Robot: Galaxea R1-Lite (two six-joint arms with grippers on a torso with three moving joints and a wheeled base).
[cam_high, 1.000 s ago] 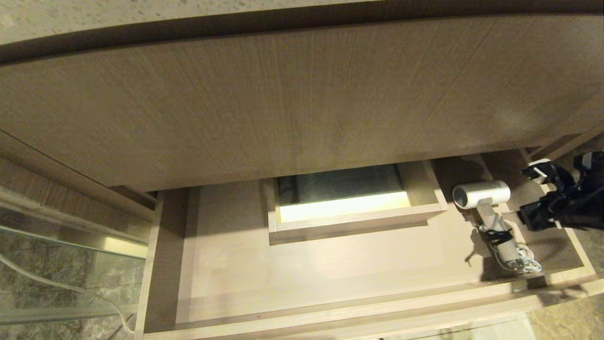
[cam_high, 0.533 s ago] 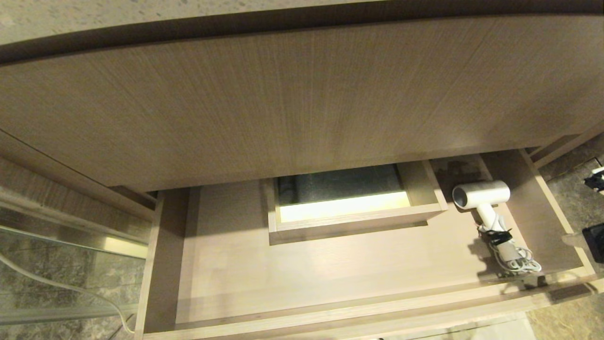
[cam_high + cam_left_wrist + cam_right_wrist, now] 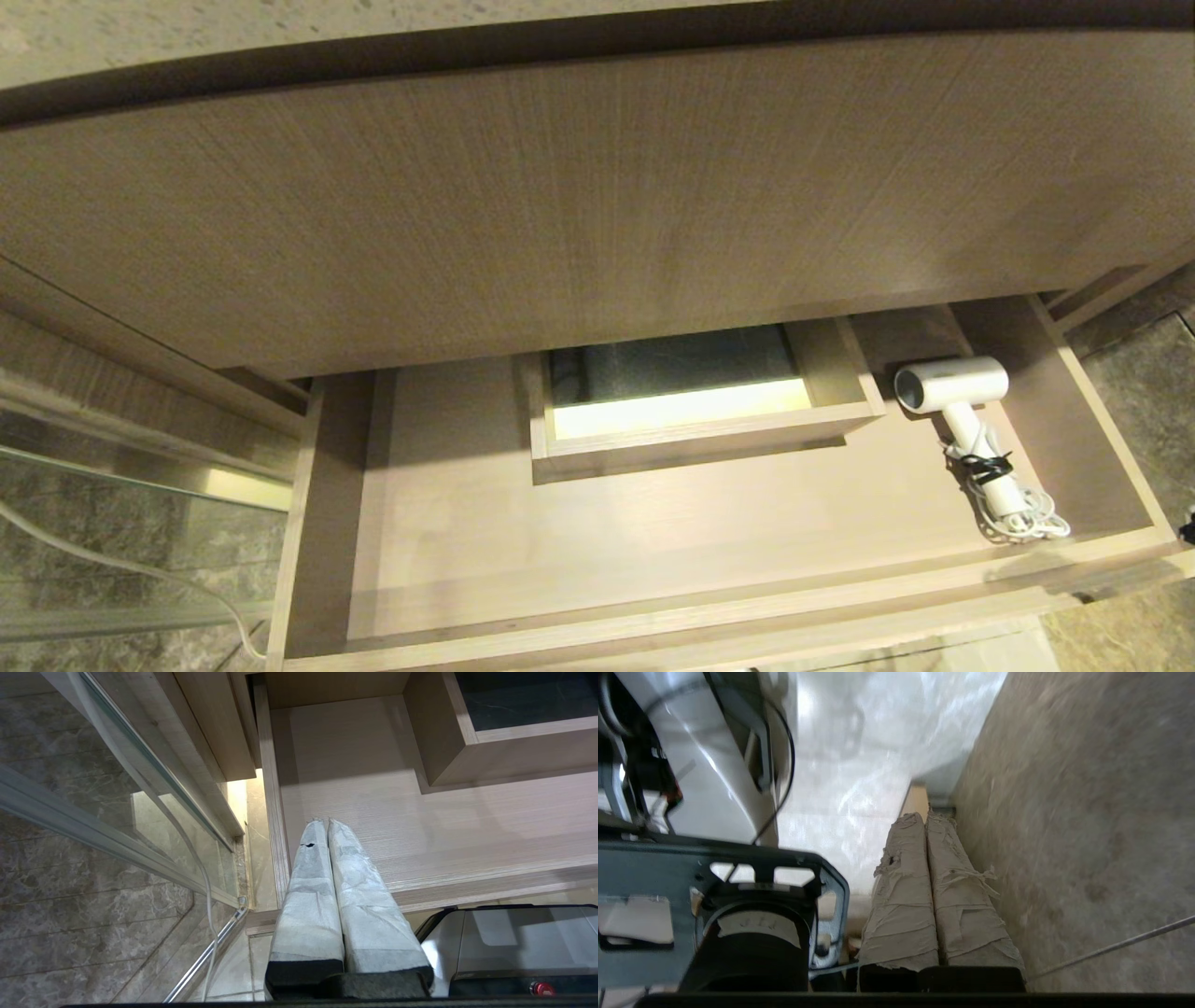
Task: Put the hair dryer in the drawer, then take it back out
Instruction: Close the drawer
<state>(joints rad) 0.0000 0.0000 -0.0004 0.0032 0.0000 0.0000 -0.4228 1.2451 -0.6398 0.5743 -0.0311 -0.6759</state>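
Head view: hair dryer (image 3: 952, 385) lies inside the open drawer (image 3: 653, 607), right of its boxed cutout (image 3: 700, 434) — both grippers, left (image 3: 328, 821) and right (image 3: 924, 814), jaws pressed together, empty

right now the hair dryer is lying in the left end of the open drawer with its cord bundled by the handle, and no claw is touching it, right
Not quite: the hair dryer lies in the right end of the open drawer, not the left, as the head view shows. The rest holds: its cord is bundled by the handle, and no claw is touching it.
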